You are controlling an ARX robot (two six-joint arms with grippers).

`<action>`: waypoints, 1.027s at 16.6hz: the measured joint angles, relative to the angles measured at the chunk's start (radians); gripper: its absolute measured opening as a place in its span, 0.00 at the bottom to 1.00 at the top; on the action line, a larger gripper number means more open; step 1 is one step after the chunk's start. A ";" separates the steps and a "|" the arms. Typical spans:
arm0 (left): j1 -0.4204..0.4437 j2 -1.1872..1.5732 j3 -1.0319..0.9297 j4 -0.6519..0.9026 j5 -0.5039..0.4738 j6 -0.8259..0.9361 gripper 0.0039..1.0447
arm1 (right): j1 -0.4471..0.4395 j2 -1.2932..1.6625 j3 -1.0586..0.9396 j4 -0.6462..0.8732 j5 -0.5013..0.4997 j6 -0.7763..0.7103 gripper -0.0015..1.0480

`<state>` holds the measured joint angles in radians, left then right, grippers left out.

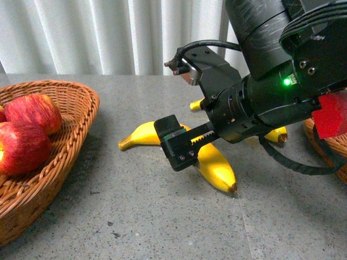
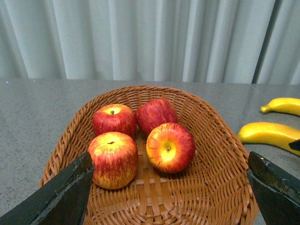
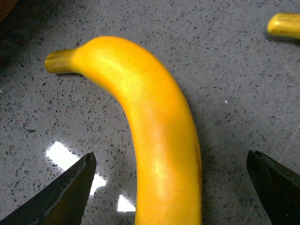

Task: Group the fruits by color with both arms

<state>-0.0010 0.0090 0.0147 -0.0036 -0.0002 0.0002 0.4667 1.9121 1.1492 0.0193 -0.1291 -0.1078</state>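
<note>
Several red apples streaked with yellow lie in a brown wicker basket. My left gripper hangs open just above that basket, its fingers wide apart and empty. Two of the apples show in the front view, in the basket at the left. My right gripper is open and low over a yellow banana on the table. The banana lies between its spread fingers, untouched. A second banana lies behind, mostly hidden by the arm.
A second wicker basket stands at the far right, partly hidden by the right arm. The grey speckled table runs to a white curtain. Both bananas show beside the left basket.
</note>
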 joint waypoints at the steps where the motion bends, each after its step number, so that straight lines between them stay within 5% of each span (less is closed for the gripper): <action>1: 0.000 0.000 0.000 0.000 0.000 0.000 0.94 | 0.005 0.006 0.000 -0.002 0.000 -0.006 0.94; 4: 0.000 0.000 0.000 0.000 0.000 0.000 0.94 | 0.013 0.013 -0.001 0.000 0.003 -0.023 0.93; 11: 0.000 0.000 0.000 0.000 0.000 0.000 0.94 | 0.017 0.004 -0.016 0.000 0.007 -0.033 0.33; 17: 0.000 0.000 0.000 0.000 0.000 0.000 0.94 | -0.097 -0.119 0.060 -0.009 -0.032 0.042 0.31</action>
<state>-0.0010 0.0090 0.0147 -0.0032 -0.0002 0.0006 0.3702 1.7931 1.2091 0.0101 -0.1608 -0.0658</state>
